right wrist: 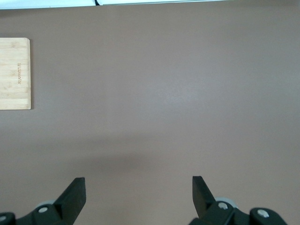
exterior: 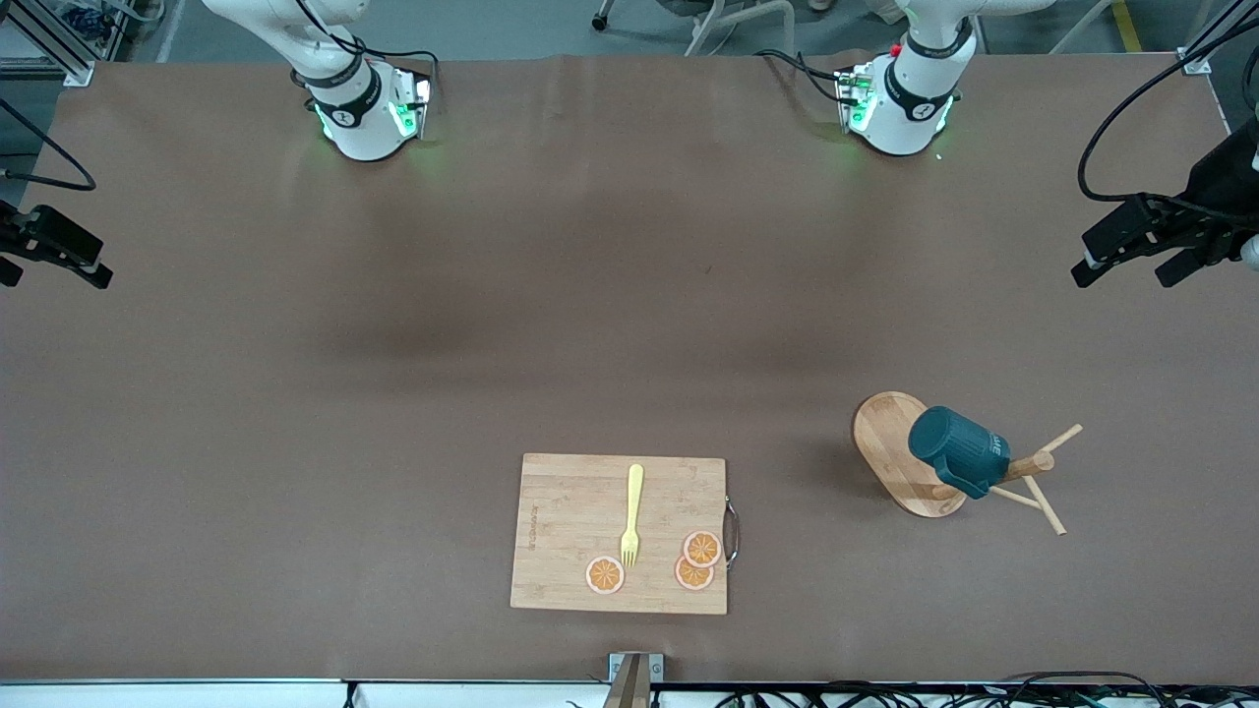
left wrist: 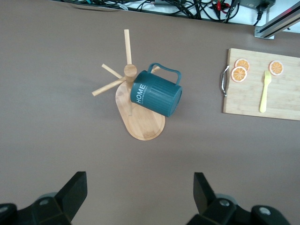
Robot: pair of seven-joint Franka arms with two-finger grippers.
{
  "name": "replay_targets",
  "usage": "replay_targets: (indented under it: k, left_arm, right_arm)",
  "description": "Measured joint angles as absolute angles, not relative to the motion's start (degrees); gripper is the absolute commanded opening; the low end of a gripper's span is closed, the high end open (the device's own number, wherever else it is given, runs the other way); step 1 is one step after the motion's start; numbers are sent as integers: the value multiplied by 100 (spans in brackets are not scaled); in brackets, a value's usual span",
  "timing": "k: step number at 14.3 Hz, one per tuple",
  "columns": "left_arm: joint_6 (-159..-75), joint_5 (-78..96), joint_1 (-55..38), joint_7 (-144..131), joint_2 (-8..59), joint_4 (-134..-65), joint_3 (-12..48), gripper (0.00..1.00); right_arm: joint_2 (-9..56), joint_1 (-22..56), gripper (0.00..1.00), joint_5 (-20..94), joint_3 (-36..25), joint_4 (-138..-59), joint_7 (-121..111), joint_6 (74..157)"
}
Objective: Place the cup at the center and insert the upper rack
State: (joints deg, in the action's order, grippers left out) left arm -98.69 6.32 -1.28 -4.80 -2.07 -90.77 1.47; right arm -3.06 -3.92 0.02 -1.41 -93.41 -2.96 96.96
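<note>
Nearest to the front camera lies the cutting board [exterior: 570,531], with a yellow fork [exterior: 631,516] and three orange slices [exterior: 693,560] on it. It is about midway between the two ends of the table.

A little farther from the camera, toward the left arm's end, the cup [exterior: 959,450] hangs tilted on a peg of the wooden rack [exterior: 885,433]. Its handle [left wrist: 164,70] is turned toward the table edge with the cables. So the cup is not at the table's middle [exterior: 629,324]; that part, farther from the camera, is bare brown mat.

The left gripper [left wrist: 140,187] is over the mat at the left arm's end. Its fingers are spread wide and hold nothing. In its wrist view the cup is straight ahead between the fingers, with its smooth body slanting across their line.

The right gripper [right wrist: 139,187] waits over bare mat at the right arm's end, also wide and holding nothing.

I judge that the left arm is much nearer to the cup. I see no separate upper rack piece.
</note>
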Motion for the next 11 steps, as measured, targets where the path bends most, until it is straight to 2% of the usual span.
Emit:
replay_targets:
  k: [11]
  left_arm:
    - [-9285, 454, -130, -24, -208, -8924, 154, 100]
  right_arm:
    - [-306, -392, 100, 2, -144, -9341, -296, 9695]
